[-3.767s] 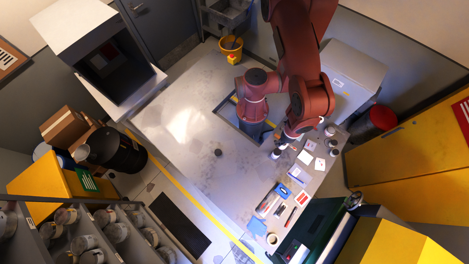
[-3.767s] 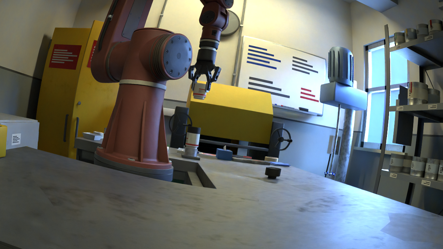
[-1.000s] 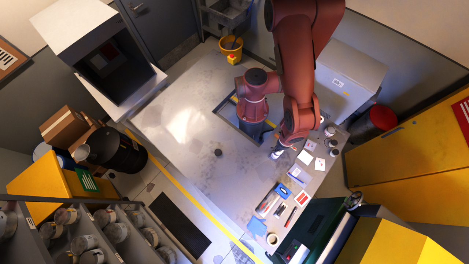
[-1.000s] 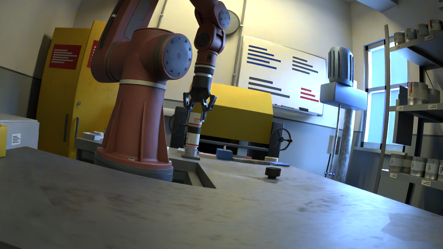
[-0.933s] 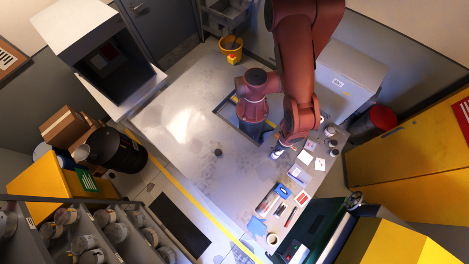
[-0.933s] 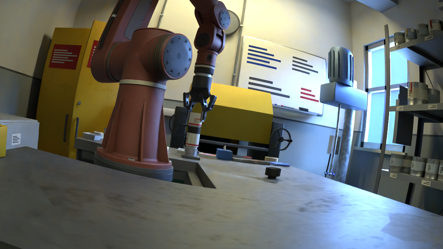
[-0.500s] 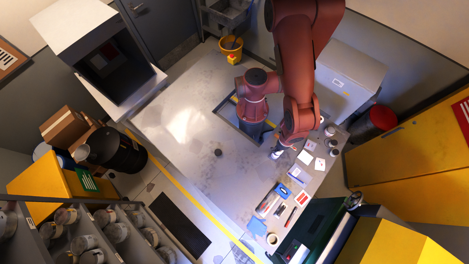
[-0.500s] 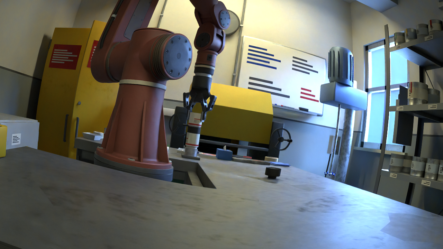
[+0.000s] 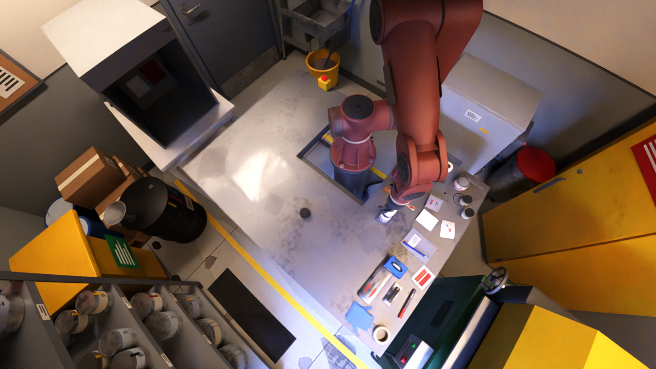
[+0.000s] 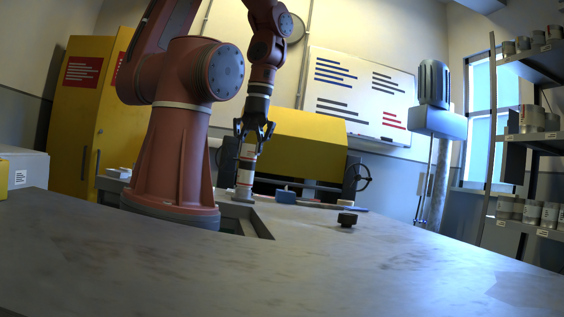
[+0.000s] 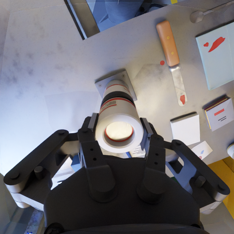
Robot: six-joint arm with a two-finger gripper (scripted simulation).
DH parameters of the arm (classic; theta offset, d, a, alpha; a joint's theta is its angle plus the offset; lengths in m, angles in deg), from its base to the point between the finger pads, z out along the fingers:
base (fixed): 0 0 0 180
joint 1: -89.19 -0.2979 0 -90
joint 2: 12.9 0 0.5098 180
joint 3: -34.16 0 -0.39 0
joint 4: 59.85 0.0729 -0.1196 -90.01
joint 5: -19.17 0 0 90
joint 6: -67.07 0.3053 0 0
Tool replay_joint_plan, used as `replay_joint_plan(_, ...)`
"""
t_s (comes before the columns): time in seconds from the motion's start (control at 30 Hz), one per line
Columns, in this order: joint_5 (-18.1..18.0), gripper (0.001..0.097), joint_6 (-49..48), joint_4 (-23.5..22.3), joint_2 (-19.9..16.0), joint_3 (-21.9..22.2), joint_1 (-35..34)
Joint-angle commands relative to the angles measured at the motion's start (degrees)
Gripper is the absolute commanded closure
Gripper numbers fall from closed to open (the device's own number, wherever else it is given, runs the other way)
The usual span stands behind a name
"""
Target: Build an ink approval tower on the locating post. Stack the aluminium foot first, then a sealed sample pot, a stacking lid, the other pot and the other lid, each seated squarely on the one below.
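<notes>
On the bench beside the robot base a tower stands on a square grey plate. From the bottom it has an aluminium foot, a white sample pot with a red band, a black stacking lid and a second white pot. The stack looks upright. The other black lid lies alone on the open bench, well away from the tower. My gripper is over the tower's top and grips the second pot.
A yellow machine stands behind the tower. A wooden-handled palette knife, paper cards and small pots lie on the bench right of the tower. The recess around the robot base opens close by.
</notes>
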Motion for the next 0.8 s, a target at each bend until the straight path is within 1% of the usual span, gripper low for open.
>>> replay_joint_plan(0.0,0.0,0.0841,0.0,0.0,0.0,0.0,0.0)
replay_joint_plan(0.77,0.0,0.0381,0.0,0.0,0.0,0.0,0.0)
